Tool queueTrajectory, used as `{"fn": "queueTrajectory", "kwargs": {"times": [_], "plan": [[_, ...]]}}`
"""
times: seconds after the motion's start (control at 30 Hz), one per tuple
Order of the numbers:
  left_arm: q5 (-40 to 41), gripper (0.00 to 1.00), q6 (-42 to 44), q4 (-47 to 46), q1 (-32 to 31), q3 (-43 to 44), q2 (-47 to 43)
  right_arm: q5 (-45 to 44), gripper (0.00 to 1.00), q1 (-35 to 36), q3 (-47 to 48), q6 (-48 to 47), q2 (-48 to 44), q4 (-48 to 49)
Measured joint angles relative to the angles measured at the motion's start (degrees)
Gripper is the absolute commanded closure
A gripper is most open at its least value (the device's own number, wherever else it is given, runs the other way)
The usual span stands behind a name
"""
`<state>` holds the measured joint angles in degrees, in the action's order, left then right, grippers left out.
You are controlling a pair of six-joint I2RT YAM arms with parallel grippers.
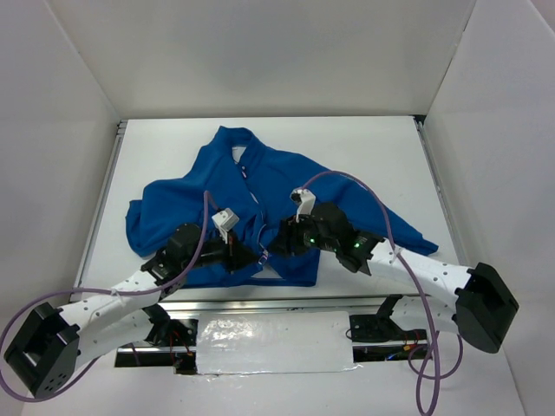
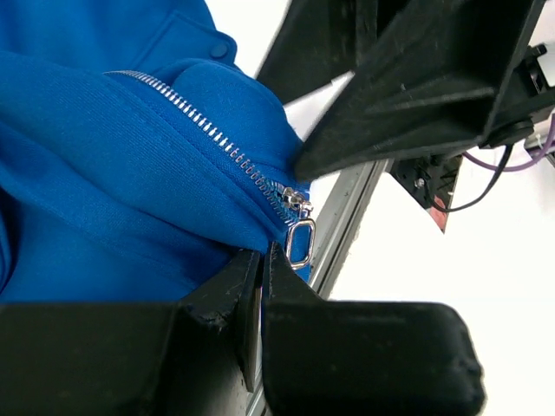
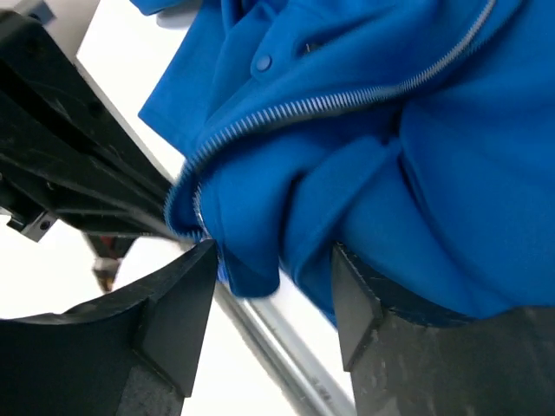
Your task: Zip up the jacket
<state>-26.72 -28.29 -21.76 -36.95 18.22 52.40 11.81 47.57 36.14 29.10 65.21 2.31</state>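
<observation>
The bright blue jacket [image 1: 260, 195] lies front up on the white table, collar at the far side and hem at the near edge. Both grippers meet at the bottom of its zipper. In the left wrist view the silver zipper teeth [image 2: 208, 130] run down to the slider [image 2: 297, 201], with the small metal pull [image 2: 301, 244] hanging below it. My left gripper [image 2: 262, 253] is shut on the jacket hem just left of the pull; it also shows in the top view [image 1: 253, 257]. My right gripper [image 3: 273, 260] is open, its jaws astride a fold of the hem [image 3: 251, 251]; it also shows in the top view [image 1: 277, 244].
A metal rail [image 1: 286, 303] runs along the table's near edge, right under the hem. A foil-covered panel [image 1: 273, 342] sits between the arm bases. White walls enclose the table. The right arm's black body [image 2: 416, 78] hangs close above the left gripper.
</observation>
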Motion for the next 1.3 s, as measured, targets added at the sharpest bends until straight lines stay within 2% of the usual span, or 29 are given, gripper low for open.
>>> {"fn": "queueTrajectory", "kwargs": {"times": [0.03,0.07,0.13,0.2,0.27,0.3,0.4,0.63,0.83,0.87,1.0,1.1,1.13,1.17,1.27,1.3], "plan": [[-0.3,1.00,0.1,0.0,0.0,0.2,0.3,0.0,0.43,-0.1,0.7,-1.2,0.4,-0.1],[-0.6,1.00,0.1,0.0,0.0,0.3,0.5,0.1,0.53,-0.2,1.7,-2.4,1.1,-0.2],[-1.0,1.00,0.1,0.0,0.0,0.3,1.0,0.4,0.63,-0.4,4.0,-4.0,2.6,-0.1],[-1.1,1.00,0.1,0.0,0.0,0.3,1.4,1.0,0.77,-0.5,5.1,-4.9,3.7,0.1],[-1.0,1.00,0.0,0.2,0.0,0.3,1.5,1.5,0.95,-0.6,5.2,-5.2,4.1,-0.2],[-0.9,1.00,-0.1,0.3,0.0,0.3,1.5,1.6,0.98,-0.6,5.2,-5.1,4.2,-0.4],[0.0,1.00,-0.3,1.0,0.0,0.7,1.4,2.0,1.00,-0.6,4.2,-3.7,3.9,0.3],[3.5,0.80,-0.7,2.3,-0.1,1.0,-0.3,3.2,1.00,0.1,-6.2,4.4,-0.3,6.7],[4.5,0.77,-1.9,2.1,-0.3,1.0,-0.6,-0.7,1.00,5.3,-12.4,11.3,-4.9,9.9],[4.5,0.78,-2.0,2.0,-0.3,1.0,-0.5,-1.4,1.00,5.6,-12.9,12.1,-5.4,10.2],[3.8,0.95,-2.2,1.4,-0.3,1.0,0.1,-4.6,1.00,5.9,-13.4,14.9,-5.9,10.7],[2.6,0.96,-2.1,0.9,-0.3,1.0,0.1,-6.7,1.00,5.9,-13.4,15.5,-5.9,10.7],[2.3,0.94,-2.1,0.9,-0.3,1.0,0.1,-7.2,1.00,5.9,-13.4,15.6,-5.9,10.6],[1.9,0.81,-2.1,0.9,-0.3,1.0,0.1,-7.8,0.99,6.0,-13.3,15.6,-5.8,10.6],[1.1,0.56,-2.5,0.7,-0.3,1.0,0.5,-8.8,0.93,6.1,-13.0,15.6,-5.4,10.4],[0.9,0.55,-2.9,0.8,-0.3,1.0,0.8,-9.0,0.92,6.1,-12.8,15.6,-5.1,10.4]]}}
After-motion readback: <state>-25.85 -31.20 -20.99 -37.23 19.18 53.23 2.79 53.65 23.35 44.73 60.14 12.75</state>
